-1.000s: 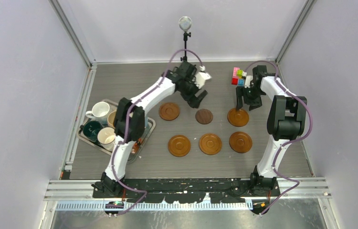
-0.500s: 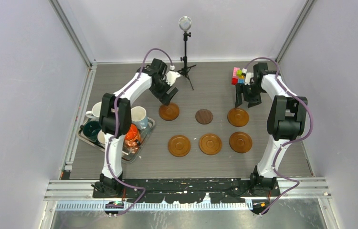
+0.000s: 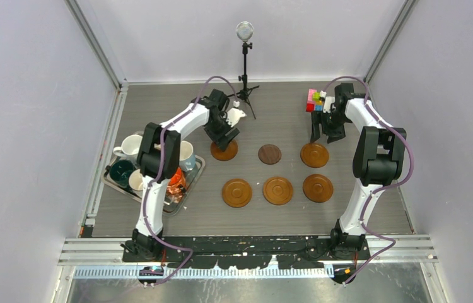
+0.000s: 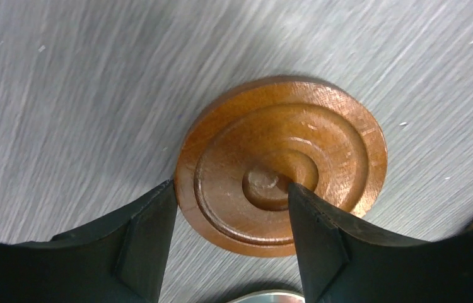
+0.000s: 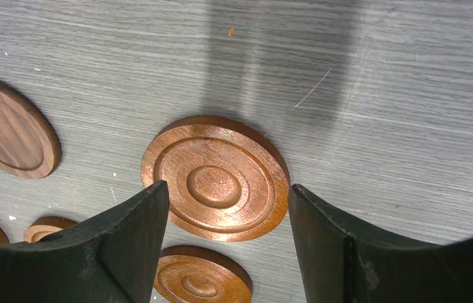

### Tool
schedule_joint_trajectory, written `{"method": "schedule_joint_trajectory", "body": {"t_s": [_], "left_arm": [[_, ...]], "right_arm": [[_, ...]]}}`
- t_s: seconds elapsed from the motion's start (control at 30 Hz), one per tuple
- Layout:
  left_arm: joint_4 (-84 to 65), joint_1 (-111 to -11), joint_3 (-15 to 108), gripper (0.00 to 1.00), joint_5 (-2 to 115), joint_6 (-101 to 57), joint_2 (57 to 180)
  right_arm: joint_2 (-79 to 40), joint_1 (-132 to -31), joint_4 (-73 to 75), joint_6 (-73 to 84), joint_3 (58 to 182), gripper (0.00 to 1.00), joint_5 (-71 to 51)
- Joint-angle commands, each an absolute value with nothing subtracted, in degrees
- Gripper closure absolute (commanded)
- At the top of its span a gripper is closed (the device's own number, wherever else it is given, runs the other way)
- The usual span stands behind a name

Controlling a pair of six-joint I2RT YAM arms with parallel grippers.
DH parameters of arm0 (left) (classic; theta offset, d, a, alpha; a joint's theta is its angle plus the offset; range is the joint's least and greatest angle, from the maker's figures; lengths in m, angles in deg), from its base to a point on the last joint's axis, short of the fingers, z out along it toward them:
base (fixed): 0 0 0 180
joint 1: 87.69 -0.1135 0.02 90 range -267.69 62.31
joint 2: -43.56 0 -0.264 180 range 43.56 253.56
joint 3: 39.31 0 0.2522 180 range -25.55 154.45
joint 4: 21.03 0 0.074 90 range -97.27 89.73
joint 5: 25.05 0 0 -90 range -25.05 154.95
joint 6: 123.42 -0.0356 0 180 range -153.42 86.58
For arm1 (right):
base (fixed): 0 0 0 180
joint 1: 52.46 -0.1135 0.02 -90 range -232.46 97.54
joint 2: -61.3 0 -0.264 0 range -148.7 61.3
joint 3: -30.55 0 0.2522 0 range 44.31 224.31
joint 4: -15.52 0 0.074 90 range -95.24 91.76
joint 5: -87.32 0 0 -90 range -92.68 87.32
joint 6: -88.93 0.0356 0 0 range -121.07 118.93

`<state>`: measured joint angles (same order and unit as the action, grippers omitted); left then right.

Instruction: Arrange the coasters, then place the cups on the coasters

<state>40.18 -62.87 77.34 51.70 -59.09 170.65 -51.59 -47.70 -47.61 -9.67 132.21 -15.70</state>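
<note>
Six coasters lie in two rows: back-left, the small dark one, back-right, and the front three. My left gripper is low over the back-left coaster and stands open. One fingertip is at its rim, the other over its centre. My right gripper hangs open above the back-right coaster. The cups sit in the tray: white, dark green, light blue, orange, beige.
A microphone stand rises at the back centre, close behind my left gripper. Coloured blocks sit at the back right beside my right arm. Grey walls close in the table on three sides.
My left arm swung left from the back centre and came down over the back-left coaster, and its jaws narrowed. The right arm barely moved.
</note>
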Motion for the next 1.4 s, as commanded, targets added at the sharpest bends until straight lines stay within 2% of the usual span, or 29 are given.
{"method": "schedule_joint_trajectory", "body": {"t_s": [0.0, 0.27, 0.83, 1.0, 1.17, 1.37], "left_arm": [[39.23, -59.78, 76.9, 0.37, 51.54, -60.4, 170.12], [37.86, -56.48, 76.04, 0.43, 52.28, -58.92, 169.95], [35.79, -56.49, 78.16, 0.43, 57.59, -58.45, 171.35], [38.41, -57.3, 79.93, 0.19, 52.26, -55.76, 167.17], [43.13, -59.64, 83.75, 0.01, 46.62, -53.47, 160.03], [46.25, -65.91, 79.67, 0.0, 44.82, -51.53, 148.8]], "right_arm": [[-50.12, -47.45, -47.9, -8.84, 134.58, 0.26, -16.04], [-50.1, -47.45, -47.75, -8.55, 134.49, 0.26, -16.32], [-49.26, -47.45, -47.43, -8.4, 133.79, 0.26, -16.87], [-48.69, -47.45, -47.25, -8.19, 133.74, 0.27, -18.02], [-47.44, -47.6, -46.43, -8.39, 133.98, 0.26, -19.79], [-45.41, -48.35, -45.22, -8.99, 134.31, 0.26, -22.33]]}}
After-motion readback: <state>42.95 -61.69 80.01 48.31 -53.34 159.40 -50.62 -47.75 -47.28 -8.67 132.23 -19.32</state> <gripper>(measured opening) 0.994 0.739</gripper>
